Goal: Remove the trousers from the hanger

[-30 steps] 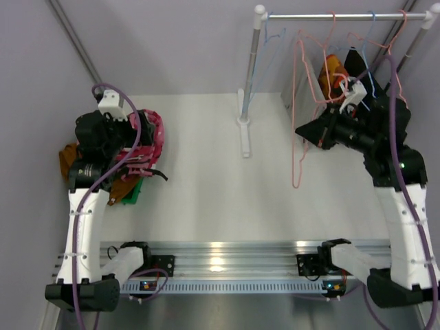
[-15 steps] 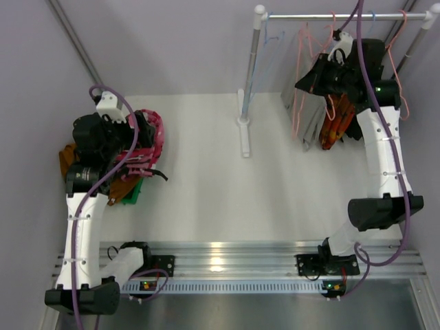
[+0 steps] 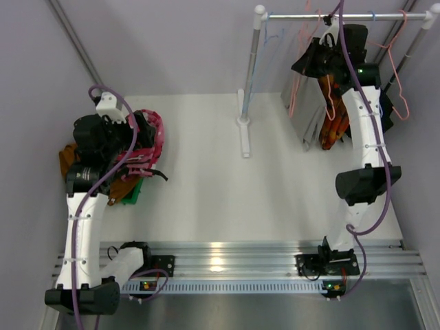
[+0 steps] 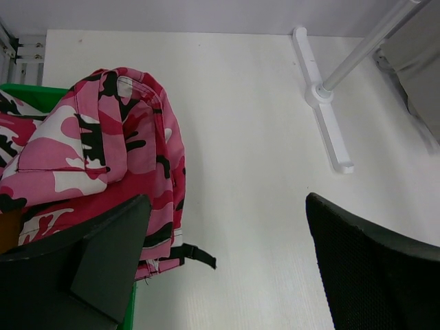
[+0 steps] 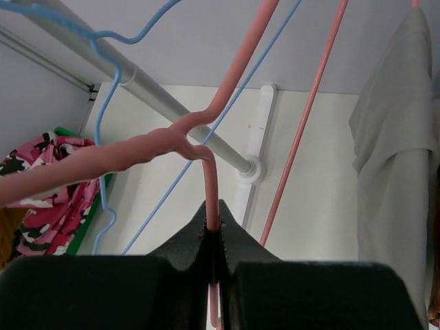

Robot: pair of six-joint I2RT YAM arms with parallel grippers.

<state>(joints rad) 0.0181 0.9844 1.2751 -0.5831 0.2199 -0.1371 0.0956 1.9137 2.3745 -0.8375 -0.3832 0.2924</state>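
Right wrist view shows the right gripper (image 5: 213, 237) pinched shut on a bare pink hanger (image 5: 141, 155) beside the rail (image 5: 137, 79). Over the table (image 4: 261, 103), the left gripper (image 4: 227, 203) hovers agape above the pink trousers (image 4: 103, 144), heaped at its left side. They look freed already, so next comes hooking the hanger and letting go.

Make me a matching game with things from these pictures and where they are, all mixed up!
1 pink patterned trousers
2 pink hanger
3 rack's white foot
4 left gripper

A flat on the table, under the pole
B jaws wide open, holding nothing
C heaped near the table's left edge
D pinched by the right gripper, jaws shut

Pairs: 1-C, 2-D, 3-A, 4-B.
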